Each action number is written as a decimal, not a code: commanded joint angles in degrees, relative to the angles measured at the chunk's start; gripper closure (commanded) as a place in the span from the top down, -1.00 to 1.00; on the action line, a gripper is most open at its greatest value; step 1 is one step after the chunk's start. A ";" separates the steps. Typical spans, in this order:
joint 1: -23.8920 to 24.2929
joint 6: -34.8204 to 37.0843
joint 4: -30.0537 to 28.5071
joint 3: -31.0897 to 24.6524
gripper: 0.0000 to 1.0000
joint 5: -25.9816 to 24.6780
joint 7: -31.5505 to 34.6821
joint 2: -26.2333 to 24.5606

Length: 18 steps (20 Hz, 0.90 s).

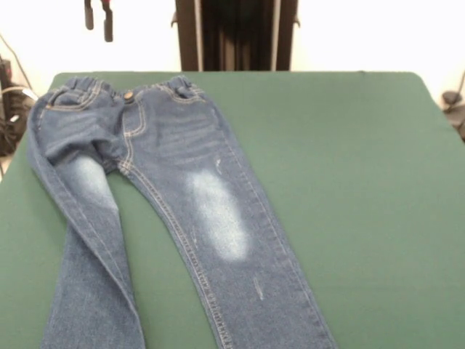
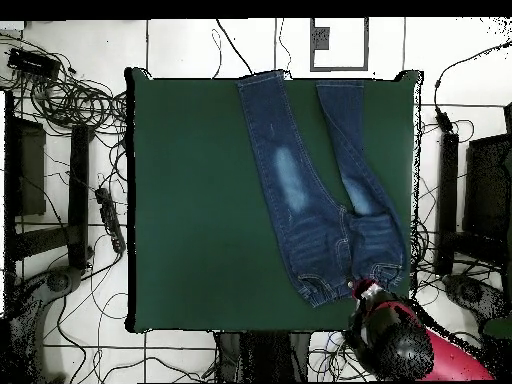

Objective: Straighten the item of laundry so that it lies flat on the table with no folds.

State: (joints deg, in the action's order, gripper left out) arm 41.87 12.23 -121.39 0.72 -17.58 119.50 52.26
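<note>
- jeans laid out on the left half of the green table in the front view; waistband at the far edge, legs running toward the near edge
- tool hangs above the far-left corner; honestly can't tell if it's spread or pressed together

dark blue jeans with pale faded patches on the thighs, lying on the dark green table.
</note>
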 commanded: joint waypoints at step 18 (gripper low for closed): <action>-19.66 -0.20 11.72 -3.15 1.00 12.12 10.37 -17.69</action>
State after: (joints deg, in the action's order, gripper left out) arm 24.45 15.70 -111.76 0.36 -8.42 119.50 44.36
